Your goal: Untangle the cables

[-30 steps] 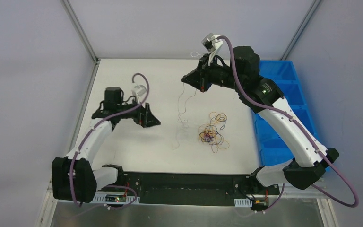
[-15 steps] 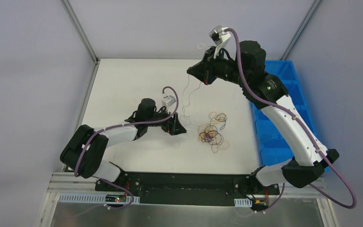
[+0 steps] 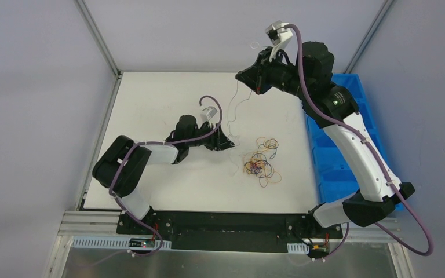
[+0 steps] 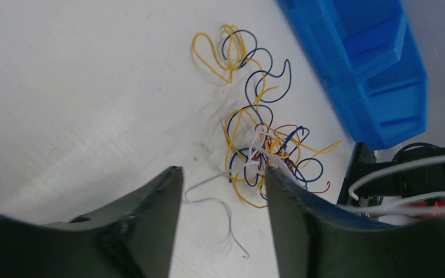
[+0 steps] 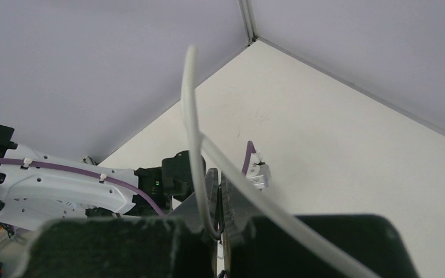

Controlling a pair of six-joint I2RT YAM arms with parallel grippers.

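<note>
Far beyond the clump (image 3: 259,165) of cables and raised well above it, your right gripper (image 3: 257,86) is clenched on the white cable (image 5: 190,116), which hangs down toward the clump's left side. Just left of the clump, your left gripper (image 4: 223,191) sits low over the table (image 3: 150,104) with its jaws parted, grasping nothing; a loose curl of the white strand lies on the surface between them. The clump itself, made of yellow, dark blue and red loops, rests on the table with the blue bin (image 3: 347,116) well off to its right. Watch the white strand: it appears to hang clear of the clump, to its left, so more lift would likely raise the strand alone and leave the clump lying. Your left jaws could shut on the slack tail only, or miss so thin a wire altogether. So fine a strand may also slip out of the right grip under tension. As for writing, no brand, label or lettering can be read on anything around the clump.
</note>
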